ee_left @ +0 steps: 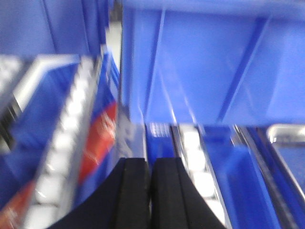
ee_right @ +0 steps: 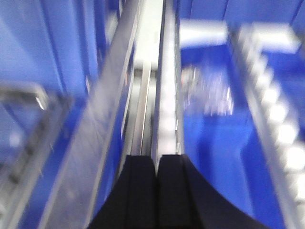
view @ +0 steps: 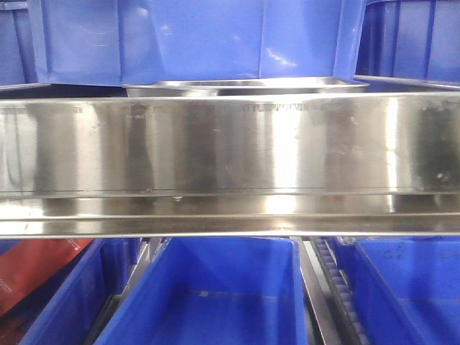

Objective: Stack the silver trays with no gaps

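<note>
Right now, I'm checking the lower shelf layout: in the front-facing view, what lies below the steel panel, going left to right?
Red packaging → middle blue bin → metal rail → right blue bin.

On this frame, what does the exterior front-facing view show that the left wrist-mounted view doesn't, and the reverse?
Only the front view: the long brushed-steel shelf panel spanning the frame.

Only the left wrist view, which is blurred: the left end effector, its black fingers closed together with nothing between them, and a roller track.

Both: blue bins, a silver tray rim (at the right edge in the wrist view), and something red at lower left.
</note>
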Controlling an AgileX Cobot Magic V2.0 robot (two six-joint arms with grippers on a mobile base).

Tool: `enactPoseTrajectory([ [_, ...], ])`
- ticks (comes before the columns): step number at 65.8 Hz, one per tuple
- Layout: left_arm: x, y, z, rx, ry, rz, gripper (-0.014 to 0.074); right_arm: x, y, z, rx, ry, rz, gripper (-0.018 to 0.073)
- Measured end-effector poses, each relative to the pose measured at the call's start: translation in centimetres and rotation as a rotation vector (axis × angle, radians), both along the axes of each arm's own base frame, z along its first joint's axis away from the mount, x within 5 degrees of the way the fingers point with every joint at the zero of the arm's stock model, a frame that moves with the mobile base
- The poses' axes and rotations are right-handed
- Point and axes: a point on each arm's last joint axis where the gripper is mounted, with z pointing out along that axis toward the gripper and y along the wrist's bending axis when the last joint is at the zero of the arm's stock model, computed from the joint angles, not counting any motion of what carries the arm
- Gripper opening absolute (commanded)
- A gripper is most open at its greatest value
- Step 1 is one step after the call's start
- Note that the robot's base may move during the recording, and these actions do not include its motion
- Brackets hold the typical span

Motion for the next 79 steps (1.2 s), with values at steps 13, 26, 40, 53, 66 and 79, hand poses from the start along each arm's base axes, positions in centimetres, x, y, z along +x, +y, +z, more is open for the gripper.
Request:
enactPoseTrajectory([
  [13,2.9,-2.6,0.3,-0.017,0.117,-0.065,-0.0018,2.7,1.9,-0.6,0.103,0.142,-0.014,-0.0067],
  [26,5.5,-7.0,0.6,0.031,0.212,-0.024,-0.0018,5.5,5.2,0.3,0.131,0.245,-0.042,-0.0067],
  [40,8.2,-10.8,1.3,0.031,0.352,0.022,-0.0018,8.5,8.6,1.0,0.116,0.396,-0.029,-0.0067],
  [53,10.5,-12.4,-0.2,0.001,0.520,0.057,-0.0018,11.2,11.3,0.1,0.078,0.500,-0.004,-0.0067],
  [66,11.3,-13.1,-1.8,-0.019,0.593,0.055,-0.0018,12.5,12.3,-1.7,0.067,0.550,-0.008,-0.0067],
  [79,11.4,-13.3,-2.3,-0.021,0.611,0.055,0.0051,12.7,12.4,-2.2,0.065,0.567,-0.015,0.0024],
])
